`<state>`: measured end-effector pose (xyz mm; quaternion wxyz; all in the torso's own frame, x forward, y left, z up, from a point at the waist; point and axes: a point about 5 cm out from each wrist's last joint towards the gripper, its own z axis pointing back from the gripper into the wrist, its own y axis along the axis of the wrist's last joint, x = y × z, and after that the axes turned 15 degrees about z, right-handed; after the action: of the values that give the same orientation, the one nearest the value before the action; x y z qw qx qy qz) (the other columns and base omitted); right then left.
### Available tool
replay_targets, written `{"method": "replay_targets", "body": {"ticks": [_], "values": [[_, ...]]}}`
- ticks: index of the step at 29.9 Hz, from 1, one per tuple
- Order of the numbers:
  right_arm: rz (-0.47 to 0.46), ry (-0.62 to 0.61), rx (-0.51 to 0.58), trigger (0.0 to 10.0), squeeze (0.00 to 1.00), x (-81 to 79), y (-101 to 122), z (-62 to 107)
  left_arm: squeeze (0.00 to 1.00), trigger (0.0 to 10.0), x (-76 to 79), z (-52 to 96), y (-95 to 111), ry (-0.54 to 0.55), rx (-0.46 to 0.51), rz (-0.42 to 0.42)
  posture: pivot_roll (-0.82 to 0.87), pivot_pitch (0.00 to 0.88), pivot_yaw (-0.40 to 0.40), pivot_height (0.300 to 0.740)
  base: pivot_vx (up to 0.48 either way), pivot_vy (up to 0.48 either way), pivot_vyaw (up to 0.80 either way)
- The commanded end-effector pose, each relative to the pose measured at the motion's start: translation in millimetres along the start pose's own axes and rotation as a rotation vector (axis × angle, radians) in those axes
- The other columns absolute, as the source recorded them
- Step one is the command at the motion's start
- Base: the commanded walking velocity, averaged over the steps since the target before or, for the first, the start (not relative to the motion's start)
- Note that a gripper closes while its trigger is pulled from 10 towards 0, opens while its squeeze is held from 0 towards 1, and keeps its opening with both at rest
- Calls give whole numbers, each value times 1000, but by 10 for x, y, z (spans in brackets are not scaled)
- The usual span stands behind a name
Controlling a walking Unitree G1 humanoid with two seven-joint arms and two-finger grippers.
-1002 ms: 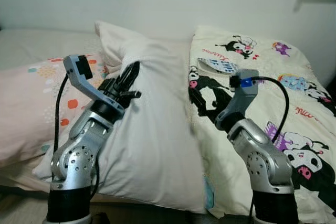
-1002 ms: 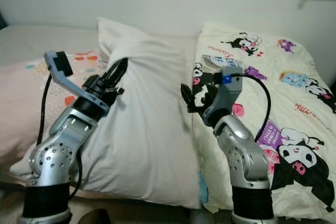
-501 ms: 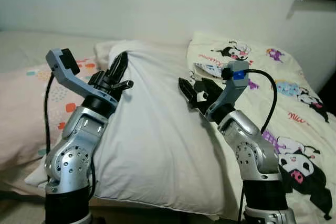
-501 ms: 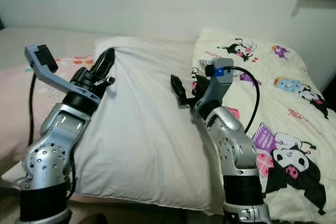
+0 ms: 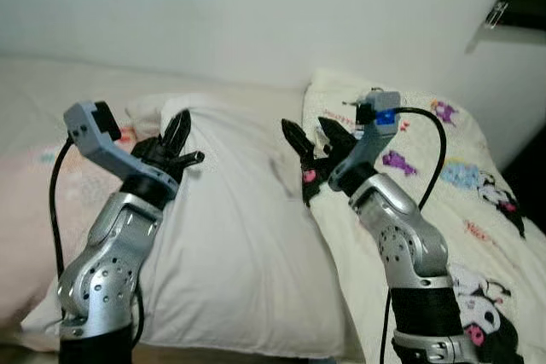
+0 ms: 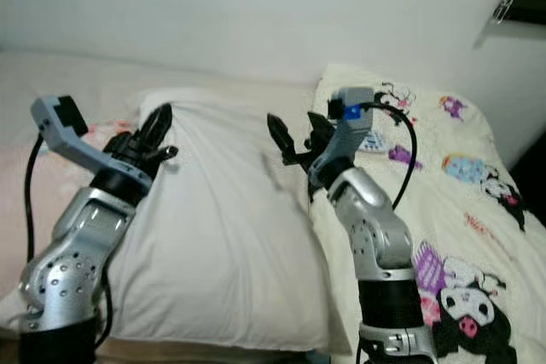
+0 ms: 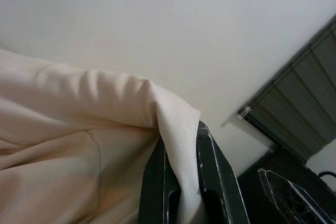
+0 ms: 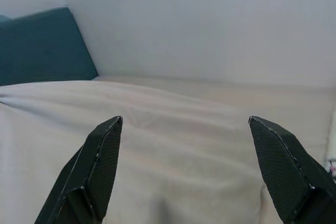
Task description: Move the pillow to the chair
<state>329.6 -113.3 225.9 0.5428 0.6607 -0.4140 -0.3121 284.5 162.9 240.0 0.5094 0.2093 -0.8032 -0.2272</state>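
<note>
Jaws at pillow (image 5: 247, 228) on bed (image 5: 478, 210)

left hand (image 5: 177, 135) raised and pinched closed, right hand (image 5: 312, 138) raised, fingers spread

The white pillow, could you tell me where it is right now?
The white pillow lies on the bed between both arms, its left edge pinched by the left gripper, the cartoon-print quilt on its right.

Pillow (image 5: 247, 236) lower edge just above frame bottom; its left edge hidden behind left arm (image 5: 111, 253); cartoon bedspread (image 5: 478, 210) prints blurred.
</note>
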Motion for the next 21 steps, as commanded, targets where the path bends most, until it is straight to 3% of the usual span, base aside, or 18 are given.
{"method": "replay_targets", "body": {"ticks": [1, 5, 15, 21], "values": [[-7, 7, 6, 10000, 0, -6, -5, -8, 0, 10000, 228, -23, 109, -105, 41, -30, -83, 0, -115, 680, -480, 0, 0], [-13, 18, 14, 10000, 0, -19, -5, -21, 0, 10000, 268, -83, 83, -109, 17, -69, -82, 0, -113, 700, -480, 0, 0], [-10, 22, 24, 10000, 0, -17, 9, -17, 0, 10000, 265, -80, 31, -111, 4, -69, -81, 0, -112, 740, -480, 0, 0], [-13, 24, 26, 10000, 0, -18, 8, -14, 0, 10000, 221, -76, 32, -89, 18, -71, -84, 0, -109, 740, -119, 0, 0]]}}
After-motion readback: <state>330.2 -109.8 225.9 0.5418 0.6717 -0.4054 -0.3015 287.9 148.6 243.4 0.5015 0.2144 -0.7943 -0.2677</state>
